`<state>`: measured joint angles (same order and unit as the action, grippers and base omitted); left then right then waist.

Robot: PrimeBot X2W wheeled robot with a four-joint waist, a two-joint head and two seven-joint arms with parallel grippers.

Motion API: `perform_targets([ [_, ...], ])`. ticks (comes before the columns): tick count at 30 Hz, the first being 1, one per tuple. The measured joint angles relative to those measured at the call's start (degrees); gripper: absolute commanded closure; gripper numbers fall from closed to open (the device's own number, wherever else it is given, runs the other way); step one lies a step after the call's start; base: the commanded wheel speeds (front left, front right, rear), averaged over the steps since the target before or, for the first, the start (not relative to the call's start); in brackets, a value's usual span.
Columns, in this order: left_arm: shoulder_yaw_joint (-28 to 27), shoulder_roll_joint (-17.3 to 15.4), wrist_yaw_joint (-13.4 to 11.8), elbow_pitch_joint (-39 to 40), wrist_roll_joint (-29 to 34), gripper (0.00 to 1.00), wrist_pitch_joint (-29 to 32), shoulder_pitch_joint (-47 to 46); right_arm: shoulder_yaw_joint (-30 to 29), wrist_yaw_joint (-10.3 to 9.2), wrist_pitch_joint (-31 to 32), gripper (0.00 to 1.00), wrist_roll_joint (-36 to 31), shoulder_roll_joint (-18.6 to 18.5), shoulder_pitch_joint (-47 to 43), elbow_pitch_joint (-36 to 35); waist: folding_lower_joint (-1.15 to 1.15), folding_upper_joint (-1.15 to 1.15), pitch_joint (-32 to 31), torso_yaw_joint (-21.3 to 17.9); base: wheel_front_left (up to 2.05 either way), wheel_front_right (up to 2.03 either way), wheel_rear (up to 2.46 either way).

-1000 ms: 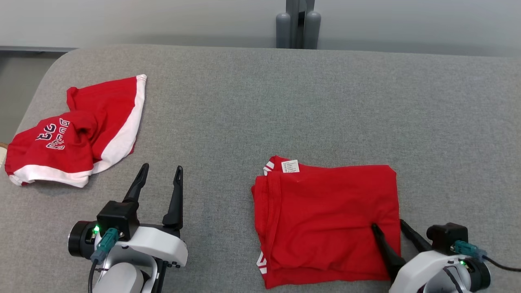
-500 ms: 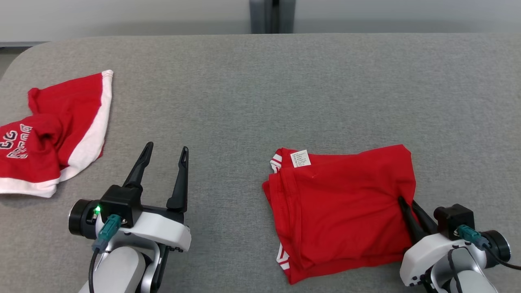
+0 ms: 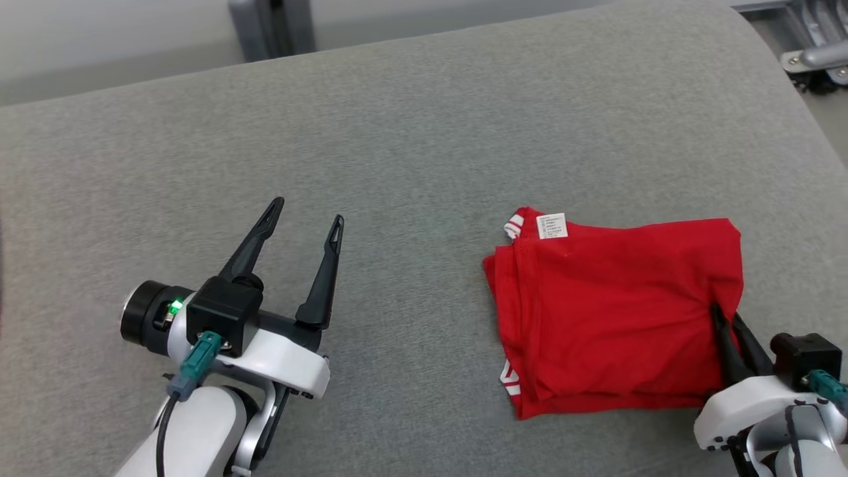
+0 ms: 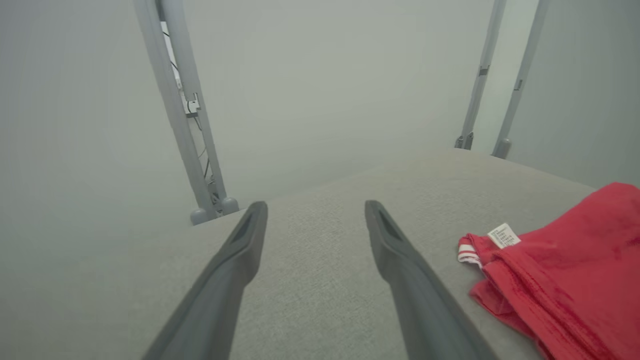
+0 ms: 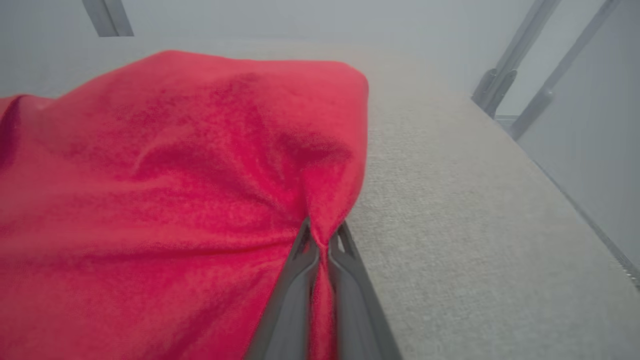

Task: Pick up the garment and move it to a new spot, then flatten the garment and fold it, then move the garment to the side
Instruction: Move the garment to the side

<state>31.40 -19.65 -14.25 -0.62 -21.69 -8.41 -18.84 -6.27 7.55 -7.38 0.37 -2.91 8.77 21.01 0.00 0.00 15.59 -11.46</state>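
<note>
The garment (image 3: 616, 311) is red, folded into a rough rectangle, with a white label near its far left corner and white stripes at two corners. It lies on the grey padded table (image 3: 424, 132) at the right. My right gripper (image 3: 723, 317) is shut on the garment's right edge, pinching a ridge of red cloth (image 5: 320, 200) between its fingers. My left gripper (image 3: 306, 212) stands open over bare table to the garment's left, nothing between its fingers (image 4: 240, 250). The garment's labelled corner (image 4: 505, 235) lies to its right.
The table's rounded right edge (image 3: 788, 99) is close to the garment, with metal legs and floor (image 3: 815, 59) beyond. A grey post (image 3: 271, 26) stands behind the table's far edge. Free grey surface spreads left of and beyond the garment.
My right gripper has shut on the garment's right edge and dragged it rightward. The camera has turned right, so the second red and white garment at the left has left the picture.
</note>
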Motion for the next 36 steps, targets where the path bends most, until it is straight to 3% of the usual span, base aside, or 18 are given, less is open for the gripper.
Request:
perform_targets([
  [6,0.8,-1.0,0.1,2.6,1.1,0.00,1.9,-1.8,-2.5,-0.01,-2.4,1.00,-0.3,0.1,3.0,2.0,0.00,0.00,1.3,-5.2,0.00,0.00,0.00],
  [10,1.3,-1.1,0.2,4.0,1.6,0.00,3.2,-3.4,-2.8,-0.02,-4.1,1.00,-0.4,-0.7,9.3,5.1,0.00,0.00,2.5,-6.4,0.00,0.00,0.00],
  [17,2.4,-1.3,0.9,5.6,2.4,0.00,4.4,-5.4,-3.9,-0.02,-6.7,1.00,1.4,-4.8,22.6,15.4,0.00,0.00,3.6,-4.8,0.00,0.00,0.00],
  [24,2.9,-1.1,0.9,6.5,2.6,0.00,4.4,-6.3,-8.8,-0.03,-7.3,1.00,-1.2,-9.9,28.6,24.6,0.00,0.00,5.4,-1.9,0.00,0.00,0.00],
  [25,2.9,-1.2,0.9,6.6,2.7,0.00,4.5,-6.4,-9.3,-0.03,-7.4,0.89,-1.7,-10.2,29.2,24.6,0.00,0.00,5.8,-1.6,0.00,0.00,0.00],
  [26,2.9,-1.2,0.8,6.7,2.8,0.00,4.6,-6.4,-9.8,-0.03,-7.4,0.51,-2.0,-10.2,29.8,24.5,0.00,0.00,6.1,-1.4,0.00,0.00,0.00],
  [27,2.9,-1.3,0.8,6.7,2.8,0.00,4.6,-6.4,-10.4,-0.04,-7.4,0.00,-2.2,-10.1,30.3,24.6,0.00,0.00,6.4,-1.3,0.00,0.00,0.00],
  [36,2.9,-1.4,0.5,6.5,2.8,0.00,4.3,-6.6,-13.7,-0.04,-7.4,0.00,-6.0,-8.7,29.4,23.1,0.00,0.00,6.5,-1.7,0.00,0.00,0.00],
])
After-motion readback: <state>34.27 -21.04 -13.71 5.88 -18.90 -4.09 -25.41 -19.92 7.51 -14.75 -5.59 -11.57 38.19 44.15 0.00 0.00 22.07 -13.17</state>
